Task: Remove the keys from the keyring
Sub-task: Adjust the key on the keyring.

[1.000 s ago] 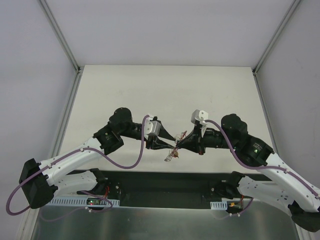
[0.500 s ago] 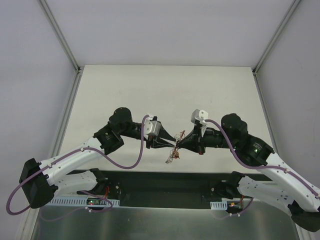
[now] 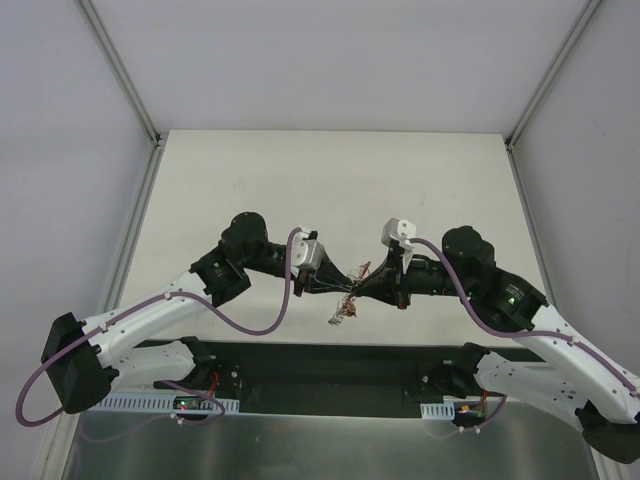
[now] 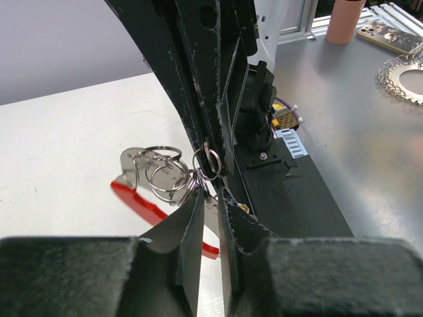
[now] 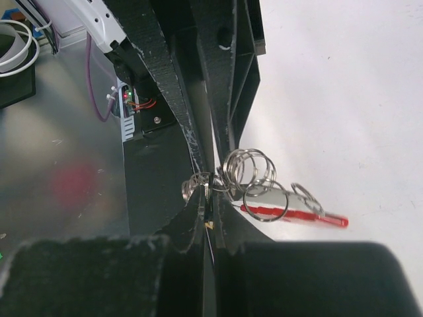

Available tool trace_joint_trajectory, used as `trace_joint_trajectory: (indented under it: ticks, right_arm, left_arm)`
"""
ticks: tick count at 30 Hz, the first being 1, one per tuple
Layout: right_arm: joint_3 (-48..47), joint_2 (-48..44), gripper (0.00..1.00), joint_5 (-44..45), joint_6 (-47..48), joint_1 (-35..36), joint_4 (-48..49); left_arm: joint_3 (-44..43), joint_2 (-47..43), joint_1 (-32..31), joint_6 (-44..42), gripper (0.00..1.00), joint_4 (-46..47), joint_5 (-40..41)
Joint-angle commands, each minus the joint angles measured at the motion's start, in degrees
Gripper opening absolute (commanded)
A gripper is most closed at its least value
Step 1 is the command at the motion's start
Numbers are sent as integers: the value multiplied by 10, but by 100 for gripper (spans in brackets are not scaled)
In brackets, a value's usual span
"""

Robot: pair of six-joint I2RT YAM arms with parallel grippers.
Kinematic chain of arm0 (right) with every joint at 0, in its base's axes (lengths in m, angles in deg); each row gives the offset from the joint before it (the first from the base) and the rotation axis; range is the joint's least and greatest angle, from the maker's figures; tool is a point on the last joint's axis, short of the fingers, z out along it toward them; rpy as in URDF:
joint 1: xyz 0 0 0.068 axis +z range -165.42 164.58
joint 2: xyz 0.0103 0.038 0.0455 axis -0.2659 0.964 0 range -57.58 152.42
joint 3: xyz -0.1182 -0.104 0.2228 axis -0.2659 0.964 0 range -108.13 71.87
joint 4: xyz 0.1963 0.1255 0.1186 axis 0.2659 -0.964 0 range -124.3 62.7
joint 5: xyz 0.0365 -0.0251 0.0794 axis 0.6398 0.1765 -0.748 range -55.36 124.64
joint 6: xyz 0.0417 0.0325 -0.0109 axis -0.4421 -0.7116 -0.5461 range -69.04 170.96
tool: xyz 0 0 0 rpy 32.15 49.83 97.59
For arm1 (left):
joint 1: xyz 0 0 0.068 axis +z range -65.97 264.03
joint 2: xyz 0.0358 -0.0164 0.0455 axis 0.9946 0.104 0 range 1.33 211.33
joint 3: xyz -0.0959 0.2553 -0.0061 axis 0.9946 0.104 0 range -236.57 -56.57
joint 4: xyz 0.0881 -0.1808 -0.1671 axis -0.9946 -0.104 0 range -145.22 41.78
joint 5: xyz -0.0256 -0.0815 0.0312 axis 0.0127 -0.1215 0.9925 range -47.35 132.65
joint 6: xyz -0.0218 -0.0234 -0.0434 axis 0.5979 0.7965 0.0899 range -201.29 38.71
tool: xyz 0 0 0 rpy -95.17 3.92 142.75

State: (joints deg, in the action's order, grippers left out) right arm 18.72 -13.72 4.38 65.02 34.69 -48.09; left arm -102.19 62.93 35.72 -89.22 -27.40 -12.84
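Both grippers meet tip to tip above the table's near middle. My right gripper (image 3: 359, 287) (image 5: 211, 198) is shut on one thin ring of the keyring (image 5: 254, 175), a cluster of linked silver rings with a red plastic piece (image 5: 297, 214) (image 4: 139, 201). My left gripper (image 3: 342, 288) (image 4: 213, 198) has its tips at the same cluster (image 4: 165, 173), its jaws a narrow gap apart with the table showing between them. The keys (image 3: 343, 313) hang as a small jagged bunch just below the two grippers. A pale grey tag (image 4: 130, 162) lies behind the rings.
The white table (image 3: 330, 180) stretches away behind the grippers, framed by metal posts (image 3: 120, 75). A dark base rail (image 3: 320, 365) runs along the near edge. In the left wrist view a pink cup (image 4: 347, 20) and a phone (image 4: 390, 36) sit on the metal bench beyond.
The left gripper's jaws have narrowed and its tips have edged right, in against the ring cluster. The right gripper and the hanging keys have hardly moved.
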Motion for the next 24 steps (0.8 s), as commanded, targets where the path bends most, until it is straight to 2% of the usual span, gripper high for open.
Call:
trace_joint_trajectory:
  ticks: [1,8,13,14,15,24]
  right_arm:
    - [-29,-2,1,-20,1,0,31]
    - [-29,1,1,-27,0,-1,34]
    - [-27,7,1,-34,-1,-1,36]
    - [-26,6,1,-33,-2,0,36]
    - [-25,7,1,-32,-3,-1,37]
    - [17,-12,1,-8,-9,0,26]
  left_arm:
    - [-17,-4,0,2,11,41,-18]
    - [-19,-3,-1,12,8,46,-19]
    - [-23,3,0,14,12,47,-22]
    - [-23,4,0,14,2,48,-21]
    - [-22,4,0,12,0,48,-17]
    - [21,-32,0,-8,0,68,84]
